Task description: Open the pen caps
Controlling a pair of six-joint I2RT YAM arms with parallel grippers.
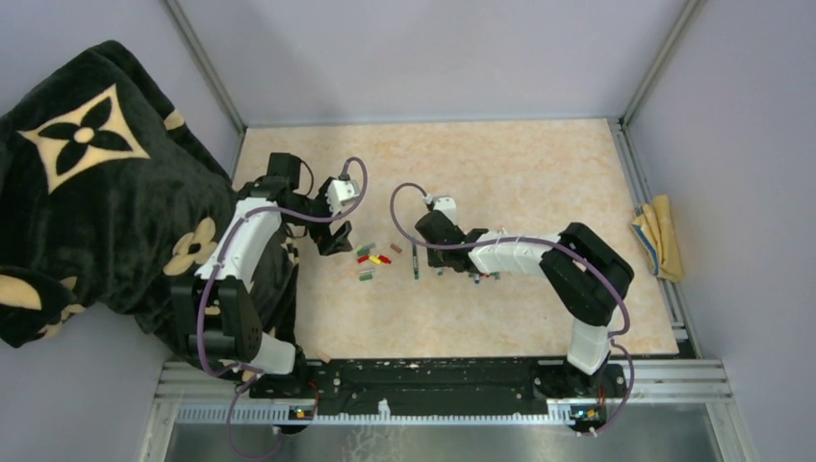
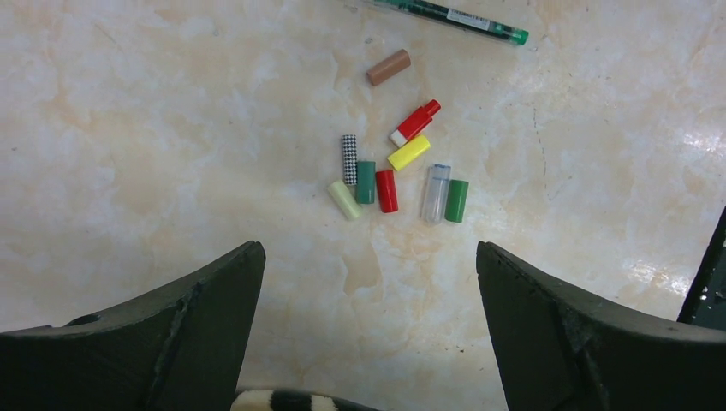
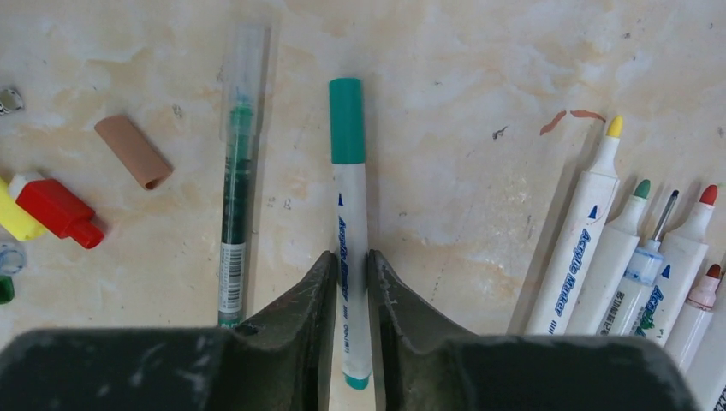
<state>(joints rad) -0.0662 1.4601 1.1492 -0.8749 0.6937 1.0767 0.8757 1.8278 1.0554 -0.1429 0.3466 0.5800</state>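
Note:
Several loose pen caps lie in a cluster ahead of my left gripper [image 2: 368,257], which hangs open and empty above the table: a brown cap [image 2: 389,67], a red-and-white one [image 2: 415,122], a yellow one [image 2: 408,152], a green one [image 2: 365,181] and a clear one [image 2: 436,193]. My right gripper [image 3: 351,257] is shut on the white barrel of a marker pen [image 3: 351,214]. Its green cap [image 3: 347,120] is still on and points away from me. A green gel pen [image 3: 235,171] lies just left of it. Several uncapped markers [image 3: 591,231] lie at the right.
A black blanket with cream flowers [image 1: 87,183] covers the left side and reaches my left arm. A folded yellow cloth [image 1: 659,236] lies by the right rail. Metal frame rails border the marbled tabletop [image 1: 520,164].

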